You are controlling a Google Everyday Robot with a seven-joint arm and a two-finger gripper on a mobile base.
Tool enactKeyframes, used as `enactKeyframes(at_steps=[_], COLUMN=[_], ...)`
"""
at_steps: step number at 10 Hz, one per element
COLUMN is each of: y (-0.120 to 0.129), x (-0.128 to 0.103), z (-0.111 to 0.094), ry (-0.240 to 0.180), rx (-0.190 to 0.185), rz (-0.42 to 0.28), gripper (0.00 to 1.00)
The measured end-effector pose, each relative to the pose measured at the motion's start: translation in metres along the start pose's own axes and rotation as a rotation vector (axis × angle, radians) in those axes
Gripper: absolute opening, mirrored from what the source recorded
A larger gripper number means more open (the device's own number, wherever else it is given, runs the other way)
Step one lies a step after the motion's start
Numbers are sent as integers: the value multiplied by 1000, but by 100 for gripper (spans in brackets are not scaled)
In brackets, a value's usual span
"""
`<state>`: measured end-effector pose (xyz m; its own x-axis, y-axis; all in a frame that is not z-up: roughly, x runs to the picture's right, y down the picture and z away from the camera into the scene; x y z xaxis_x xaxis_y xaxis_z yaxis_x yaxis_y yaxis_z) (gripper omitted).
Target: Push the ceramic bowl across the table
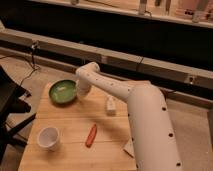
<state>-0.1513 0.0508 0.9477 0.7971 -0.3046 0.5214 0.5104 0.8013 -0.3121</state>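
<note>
Dim warm light, dark background, with the tool [81, 91] beside the ceramic bowl [61, 92].

The gripper [81, 90] sits low against the right edge of the ceramic bowl [62, 92], near the table [70, 150] far edge. To its right stands a small white block [110, 105]; nearer the camera lie a red stick-like thing [91, 135] and a white cup [49, 137] — bare planks between.
</note>
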Motion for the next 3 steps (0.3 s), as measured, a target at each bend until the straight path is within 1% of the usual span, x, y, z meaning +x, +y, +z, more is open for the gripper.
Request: enactKeyframes(at_steps=[3], y=[0], x=[0], z=[0], ry=[-6], rx=[6], rz=[-6], gripper=[0])
